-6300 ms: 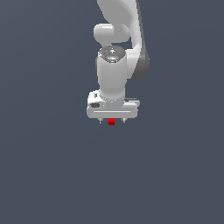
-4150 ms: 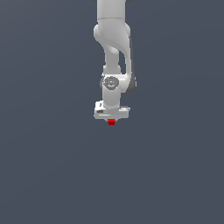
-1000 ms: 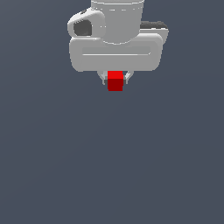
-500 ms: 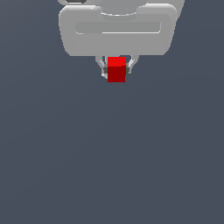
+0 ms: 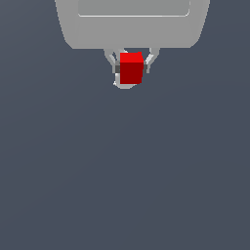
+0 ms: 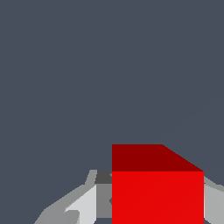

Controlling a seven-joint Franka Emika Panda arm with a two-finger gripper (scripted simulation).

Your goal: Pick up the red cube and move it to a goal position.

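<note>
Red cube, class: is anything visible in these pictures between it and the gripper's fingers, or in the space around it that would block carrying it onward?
Nothing visible. The red cube sits directly between the fingers of the gripper, which is shut on it. Around it both views show only plain dark background; no goal marker appears.

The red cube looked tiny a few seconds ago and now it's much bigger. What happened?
The gripper carried the red cube toward the exterior camera, so both grew in that view and the arm's upper links slid out of frame. The cube was between open fingers at first, which then closed on it.
</note>
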